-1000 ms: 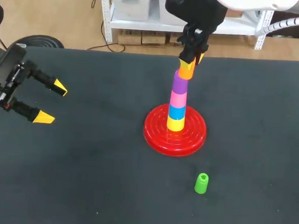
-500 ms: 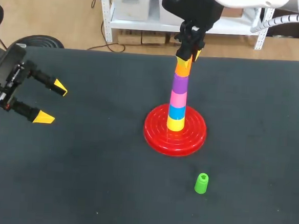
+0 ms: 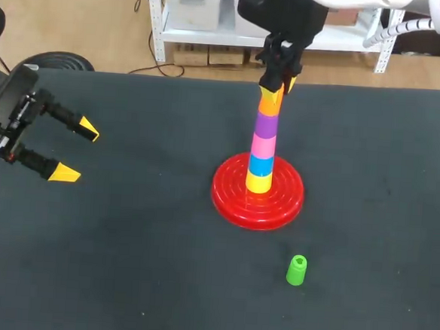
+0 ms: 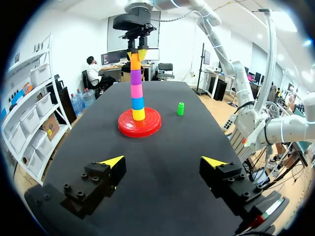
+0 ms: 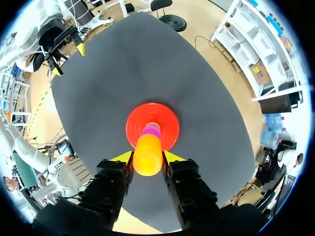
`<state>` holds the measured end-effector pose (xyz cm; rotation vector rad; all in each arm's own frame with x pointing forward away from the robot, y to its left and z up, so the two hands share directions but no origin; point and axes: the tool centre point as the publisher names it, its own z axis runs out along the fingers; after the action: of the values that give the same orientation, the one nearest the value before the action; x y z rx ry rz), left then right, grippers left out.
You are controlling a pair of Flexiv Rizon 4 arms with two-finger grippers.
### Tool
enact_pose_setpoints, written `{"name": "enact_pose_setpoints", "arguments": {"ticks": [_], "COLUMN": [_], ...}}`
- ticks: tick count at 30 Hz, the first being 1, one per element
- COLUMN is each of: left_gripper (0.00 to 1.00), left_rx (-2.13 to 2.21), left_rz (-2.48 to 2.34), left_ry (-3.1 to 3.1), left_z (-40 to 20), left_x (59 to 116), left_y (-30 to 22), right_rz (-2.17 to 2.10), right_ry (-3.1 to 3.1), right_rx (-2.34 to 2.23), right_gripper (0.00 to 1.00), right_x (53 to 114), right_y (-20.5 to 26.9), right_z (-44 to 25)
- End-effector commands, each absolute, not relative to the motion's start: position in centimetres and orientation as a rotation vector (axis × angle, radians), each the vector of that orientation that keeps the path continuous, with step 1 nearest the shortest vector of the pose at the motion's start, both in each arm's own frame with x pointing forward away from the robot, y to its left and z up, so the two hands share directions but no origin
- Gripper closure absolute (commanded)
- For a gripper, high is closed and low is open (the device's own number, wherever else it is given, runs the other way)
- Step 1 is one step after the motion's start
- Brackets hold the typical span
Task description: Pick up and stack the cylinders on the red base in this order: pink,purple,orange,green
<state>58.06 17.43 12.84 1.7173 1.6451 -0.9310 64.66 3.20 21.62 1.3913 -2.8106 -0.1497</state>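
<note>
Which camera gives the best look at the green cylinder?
The head view: the green cylinder stands upright and unobstructed on the table. The left wrist view shows it small and far off beside the red base; the right wrist view does not show it.

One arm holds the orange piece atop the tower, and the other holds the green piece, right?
No: the green piece stands on the table by the red base, as the head view shows; the left gripper is open and empty. The right gripper does hold the orange piece.
</note>
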Motion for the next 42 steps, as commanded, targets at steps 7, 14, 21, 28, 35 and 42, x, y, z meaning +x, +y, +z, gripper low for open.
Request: {"name": "enact_pose_setpoints", "arguments": {"ticks": [7, 14, 21, 28, 35, 42], "left_gripper": [0.00, 0.00, 0.00, 0.00, 0.00, 0.00], "left_rx": [1.718, 1.718, 1.718, 1.718, 1.718, 1.718], "left_rz": [-0.930, -0.930, -0.930, -0.930, -0.930, -0.930], "left_ry": [1.642, 1.642, 1.642, 1.642, 1.642, 1.642], "left_z": [12.7, 12.7, 12.7, 12.7, 12.7, 12.7], "left_x": [58.1, 58.1, 58.1, 58.1, 58.1, 58.1], "left_y": [17.4, 17.4, 17.4, 17.4, 17.4, 17.4], "right_rz": [-0.140, -0.101, -0.094, -0.091, -0.093, -0.075], "right_ry": [-2.776, -2.733, -2.723, -2.750, -2.767, -2.849], "right_rx": [1.405, 1.402, 1.394, 1.393, 1.393, 1.381], "right_gripper": [1.00, 1.00, 1.00, 0.50, 0.00, 0.00], "right_x": [64.8, 65.2, 65.3, 65.0, 64.5, 63.6], "right_y": [3.7, 4.3, 4.5, 4.3, 3.9, 2.6], "right_z": [21.4, 20.9, 20.6, 20.7, 20.8, 22.0]}}
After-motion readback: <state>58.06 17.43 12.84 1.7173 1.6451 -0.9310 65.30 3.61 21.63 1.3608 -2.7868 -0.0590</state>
